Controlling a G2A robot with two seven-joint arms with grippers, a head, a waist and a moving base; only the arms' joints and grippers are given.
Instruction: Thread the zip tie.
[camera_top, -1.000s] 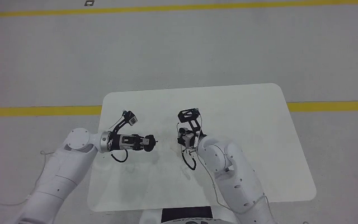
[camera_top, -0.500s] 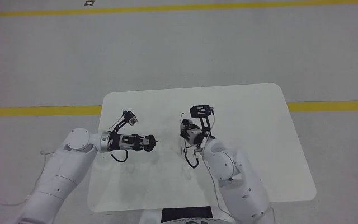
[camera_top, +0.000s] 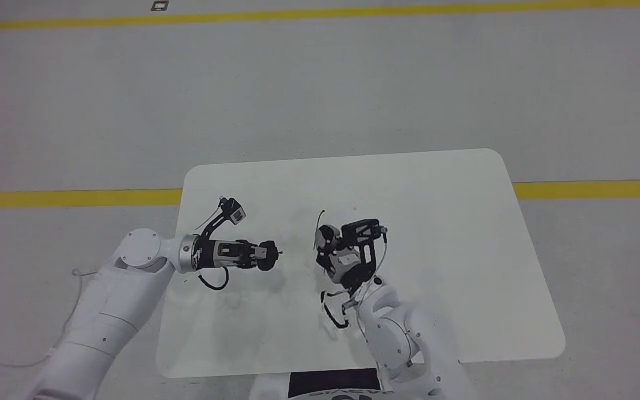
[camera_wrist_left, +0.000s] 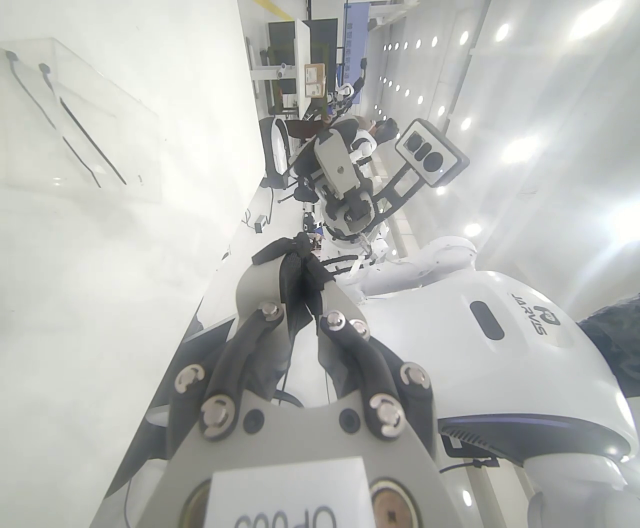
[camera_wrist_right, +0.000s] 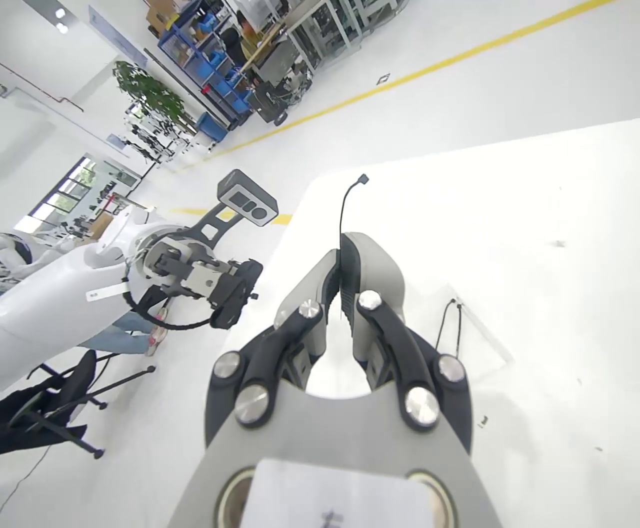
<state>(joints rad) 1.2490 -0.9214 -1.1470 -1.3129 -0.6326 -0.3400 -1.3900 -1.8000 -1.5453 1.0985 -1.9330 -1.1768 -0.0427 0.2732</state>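
– Since a second ago the right arm (camera_top: 395, 335) has pulled in toward the robot and its wrist has turned. The left arm (camera_top: 140, 255) has stayed put.
– And where are they over the counter (camera_top: 450, 200)?
– Both are above its left half, about midway between the near and far edges. A clear tray (camera_wrist_left: 125, 115) lies on the counter with spare ties (camera_wrist_left: 85, 150) inside.
– What about the right tool (camera_wrist_right: 340, 260)?
– It is clenched on the zip tie (camera_wrist_right: 344, 205), which is black and thin. The strap is pinched between the pads, and the head end sticks out past the fingertips, free of the counter.
– And the left tool (camera_wrist_left: 300, 265)?
– Clenched too, with its pads pressed together. I cannot tell whether anything is caught between them.
– How do the two stand?
– They are near each other but apart. The left tool's tip is aimed sideways toward the right one, with a gap between it and the zip tie.
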